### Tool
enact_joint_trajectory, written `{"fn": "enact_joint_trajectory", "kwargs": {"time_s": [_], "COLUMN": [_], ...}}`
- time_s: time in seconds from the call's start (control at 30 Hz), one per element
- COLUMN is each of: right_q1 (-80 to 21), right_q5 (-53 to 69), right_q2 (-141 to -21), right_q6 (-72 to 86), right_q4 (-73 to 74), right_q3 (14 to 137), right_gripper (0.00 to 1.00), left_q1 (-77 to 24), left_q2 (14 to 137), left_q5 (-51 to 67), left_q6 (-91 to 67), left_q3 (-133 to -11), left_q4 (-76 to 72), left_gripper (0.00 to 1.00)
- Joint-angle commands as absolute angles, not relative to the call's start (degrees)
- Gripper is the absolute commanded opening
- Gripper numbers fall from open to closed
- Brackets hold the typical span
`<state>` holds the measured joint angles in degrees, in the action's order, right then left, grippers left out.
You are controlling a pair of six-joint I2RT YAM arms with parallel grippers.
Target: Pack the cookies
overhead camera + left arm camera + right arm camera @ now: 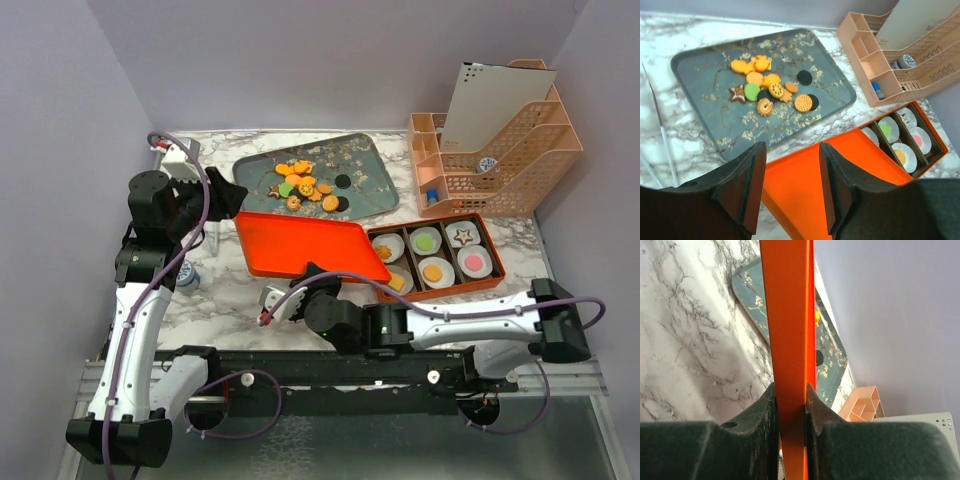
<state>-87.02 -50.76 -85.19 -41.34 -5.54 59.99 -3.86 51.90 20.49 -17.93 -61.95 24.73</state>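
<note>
Marble tabletop [215, 295], cookies [305, 185] on floral tray [372, 165] beyond released left claw [791, 165], right claw [790, 395] clenching orange lid [300, 245]

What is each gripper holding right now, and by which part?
The right gripper is shut on the orange lid, pinching the rim along its near edge. The left gripper is open above the lid and holds nothing.

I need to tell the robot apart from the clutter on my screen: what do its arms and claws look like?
The left arm and right arm each have white links, black joints and a loose purple cable. The left claw and right claw have thick, dark, matte fingers.
</note>
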Motion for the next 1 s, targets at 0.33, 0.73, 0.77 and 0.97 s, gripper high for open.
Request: {"fn": "enact_joint_trajectory", "kwargs": {"time_s": [0.33,0.73,0.77,0.97], "right_q1": [-84.64,-84.69,-84.64,-84.65], "right_q5": [-39.78,-38.14,-37.77,-33.39], "right_q2": [-67.36,-60.80,-60.74,-60.61], "right_q6": [-19.41,-13.76,-13.74,-14.67], "right_q4": [30.71,37.96,38.30,39.97], "right_q3": [64.96,66.31,66.35,66.67], "right_gripper": [0.00,0.00,0.00,0.00], "left_q1": [-17.11,-24.38,-24.50,-25.28], "left_q2": [42.68,31.26,31.45,35.56], "left_q5": [18.49,31.33,33.23,46.43], "left_q6": [6.89,25.34,26.62,35.73], "left_q3": [-54.73,-48.62,-48.88,-49.57], "left_q4": [11.55,13.27,14.28,22.46], "left_gripper": [0.72,0.98,0.98,0.89]}}
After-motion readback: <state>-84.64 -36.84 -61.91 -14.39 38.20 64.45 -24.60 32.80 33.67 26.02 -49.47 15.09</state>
